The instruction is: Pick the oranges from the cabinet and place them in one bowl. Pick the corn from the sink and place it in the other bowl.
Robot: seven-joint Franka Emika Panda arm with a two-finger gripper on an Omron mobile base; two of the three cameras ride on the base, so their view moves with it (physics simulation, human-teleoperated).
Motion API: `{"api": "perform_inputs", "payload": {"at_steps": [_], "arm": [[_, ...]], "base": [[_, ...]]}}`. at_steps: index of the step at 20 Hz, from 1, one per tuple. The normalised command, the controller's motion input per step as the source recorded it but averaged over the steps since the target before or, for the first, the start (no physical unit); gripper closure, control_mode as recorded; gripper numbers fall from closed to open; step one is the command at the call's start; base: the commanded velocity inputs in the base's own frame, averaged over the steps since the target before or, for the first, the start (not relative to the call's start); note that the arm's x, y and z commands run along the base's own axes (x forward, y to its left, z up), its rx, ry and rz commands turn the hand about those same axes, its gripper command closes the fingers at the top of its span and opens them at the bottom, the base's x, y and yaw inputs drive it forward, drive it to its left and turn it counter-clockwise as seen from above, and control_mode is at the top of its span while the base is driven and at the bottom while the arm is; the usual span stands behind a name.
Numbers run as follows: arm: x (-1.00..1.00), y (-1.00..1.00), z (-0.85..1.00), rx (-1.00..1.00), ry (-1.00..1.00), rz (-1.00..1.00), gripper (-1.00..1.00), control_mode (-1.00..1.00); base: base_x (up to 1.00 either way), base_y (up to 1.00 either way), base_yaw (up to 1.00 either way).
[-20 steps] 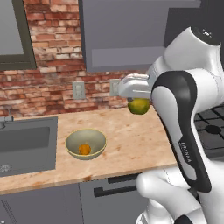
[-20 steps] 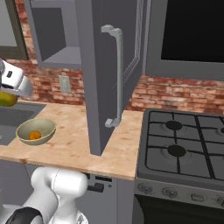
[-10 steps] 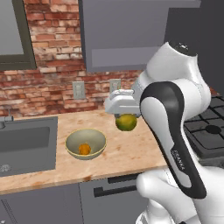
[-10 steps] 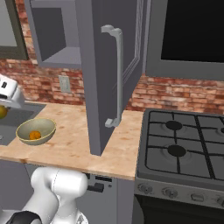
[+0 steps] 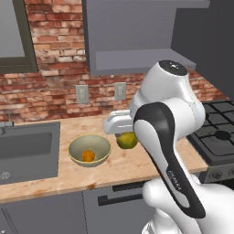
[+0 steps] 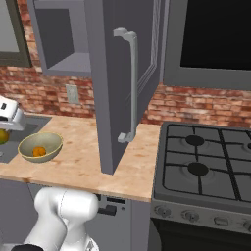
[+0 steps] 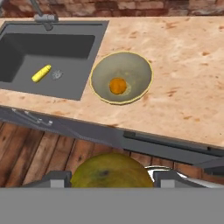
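The cabinet [image 6: 73, 34] hangs open above the desk [image 5: 137, 160], its shelf floor bare as far as the right base view shows, which suggests both oranges have left it. The sink [image 7: 48, 57] sits recessed at the desk's far left in the left base view, and the corn [image 7: 41, 73] lies on its floor close to the drain, untouched. That half of the task is not yet begun, and the second bowl it calls for cannot be made out in these pictures.

One bowl [image 5: 89, 150] stands on the desk between the sink and the arm, and the bright orange fruit [image 5: 88, 156] already rests in its middle. So one orange is placed; the other is on its way.

The hand [image 5: 122, 133] hovers in front of the bowl on the robot's side, not yet over the rim. It pinches the yellow-green orange [image 5: 127, 140], with the two fingertips [image 7: 56, 180] pressed against its opposite flanks in the hand view, parted only as far as the fruit's width. By the look of it, what remains for this fruit is a short carry over the bowl and a release.
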Motion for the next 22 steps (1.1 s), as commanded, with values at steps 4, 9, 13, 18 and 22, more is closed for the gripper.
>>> {"api": "perform_inputs", "payload": {"at_steps": [4,9,13,18,22], "arm": [[0.11,0.01,-0.47,-0.02,0.00,0.01,1.00,-1.00],[0.29,0.00,-0.48,0.00,0.00,0.02,1.00,-1.00],[0.37,0.02,-0.24,0.00,0.00,0.02,1.00,-1.00],[0.39,0.04,-0.12,0.00,0.00,0.00,1.00,-1.00],[0.36,0.12,-0.05,-0.02,0.00,0.00,1.00,-1.00]], "base": [[0.00,0.00,0.00],[0.00,0.00,0.00],[0.00,0.00,0.00],[0.00,0.00,0.00],[0.00,0.00,0.00]]}}
